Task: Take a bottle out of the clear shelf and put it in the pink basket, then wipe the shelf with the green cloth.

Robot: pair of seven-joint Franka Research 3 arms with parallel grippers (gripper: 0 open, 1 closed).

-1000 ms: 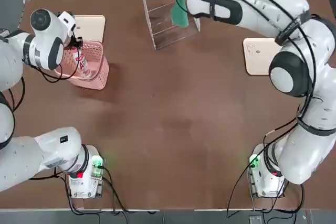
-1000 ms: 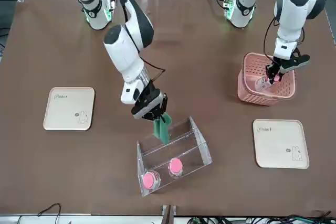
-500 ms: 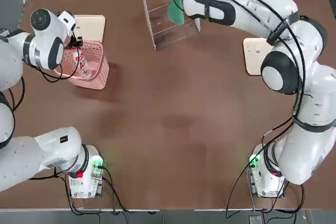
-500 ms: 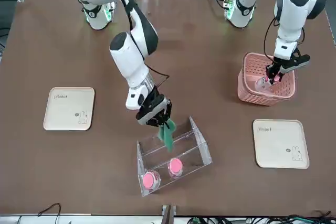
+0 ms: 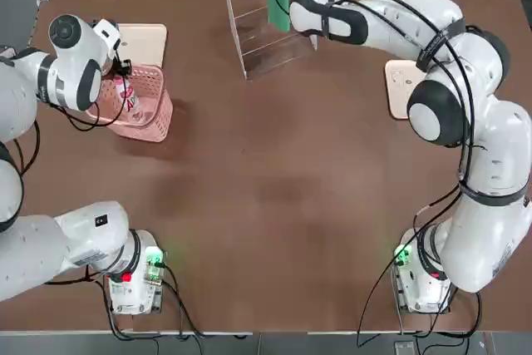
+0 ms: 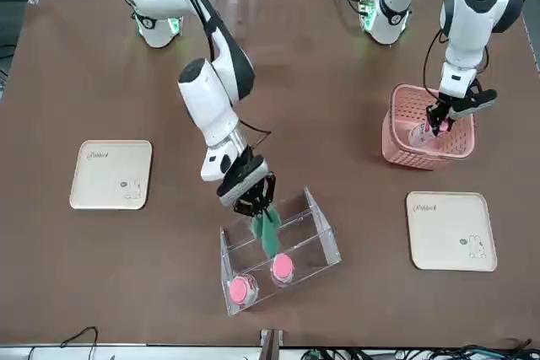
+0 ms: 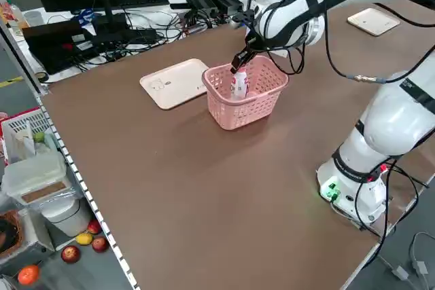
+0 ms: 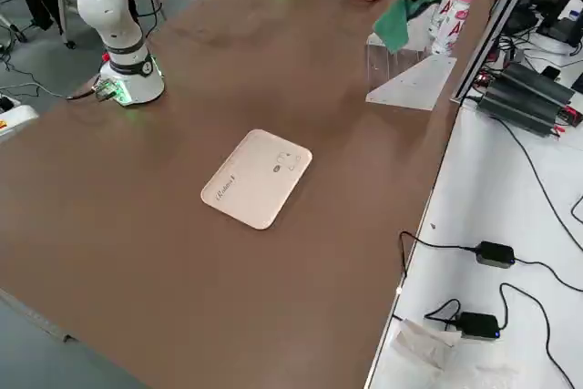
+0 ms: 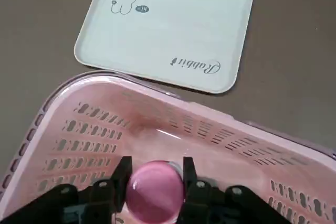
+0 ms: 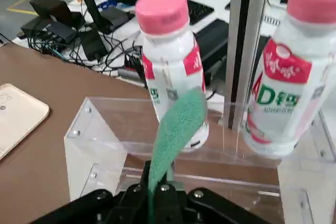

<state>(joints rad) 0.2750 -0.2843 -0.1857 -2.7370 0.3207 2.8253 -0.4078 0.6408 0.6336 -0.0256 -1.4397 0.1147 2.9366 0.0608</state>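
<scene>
Green cloth [image 6: 268, 232], soft, in right jaws over clear acrylic shelf [image 6: 314, 242]; left jaws seemingly clamping pink-capped bottle [image 9: 155, 184].

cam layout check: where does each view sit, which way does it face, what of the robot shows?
Top: overhead; both arms over the table.
Front: across the table; right gripper holds green cloth in clear shelf.
Left side: raised; pink basket.
Right side: raised; cream tray.
Left wrist: own fingers on bottle.
Right wrist: own fingers pinching cloth.
Shared: top and front both show basket and shelf.
</scene>
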